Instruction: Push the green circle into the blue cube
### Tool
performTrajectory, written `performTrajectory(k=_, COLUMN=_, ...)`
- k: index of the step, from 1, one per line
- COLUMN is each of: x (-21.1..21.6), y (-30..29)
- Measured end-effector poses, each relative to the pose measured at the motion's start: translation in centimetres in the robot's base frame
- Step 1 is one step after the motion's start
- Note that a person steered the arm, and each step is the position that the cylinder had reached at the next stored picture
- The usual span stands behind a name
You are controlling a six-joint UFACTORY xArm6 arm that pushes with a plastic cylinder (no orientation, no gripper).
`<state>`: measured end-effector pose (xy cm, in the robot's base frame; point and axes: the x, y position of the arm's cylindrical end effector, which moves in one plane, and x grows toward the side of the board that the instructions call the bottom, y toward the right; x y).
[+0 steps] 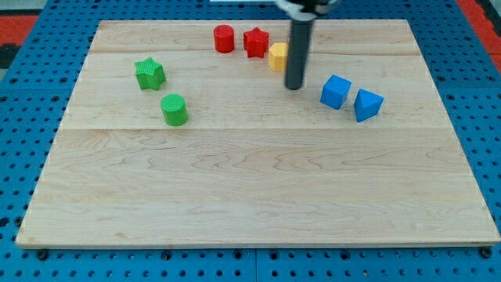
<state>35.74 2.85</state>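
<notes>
The green circle (174, 109), a short cylinder, stands at the board's left, just below the green star (149, 73). The blue cube (335, 92) lies at the right, with a second blue block (368, 104) of wedge-like shape close to its right. My rod comes down from the view's top and my tip (294, 86) rests on the board left of the blue cube, a short gap apart, and far to the right of the green circle. The tip touches no block, though the rod overlaps the yellow block in the view.
A red cylinder (224, 38), a red star (256, 41) and a yellow block (278, 56) sit in a row near the view's top, the yellow one partly behind the rod. The wooden board (250, 196) lies on a blue perforated surface (23, 141).
</notes>
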Motion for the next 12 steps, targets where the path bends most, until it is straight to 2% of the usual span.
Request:
performTrajectory(k=2, x=1.0, y=-17.9)
performTrajectory(k=3, x=4.8, y=-21.9)
performTrajectory(k=4, x=9.5, y=-12.0)
performTrajectory(k=5, x=10.1, y=-6.5)
performTrajectory(k=6, x=9.7, y=-17.7)
performTrajectory(k=7, x=6.2, y=-16.8)
performTrajectory(k=8, x=6.1, y=-11.6)
performTrajectory(k=9, x=4.4, y=-18.7)
performTrajectory(k=10, x=3.9, y=-11.5)
performTrajectory(k=11, x=4.4, y=-0.8)
performTrajectory(k=12, x=1.8, y=-9.6)
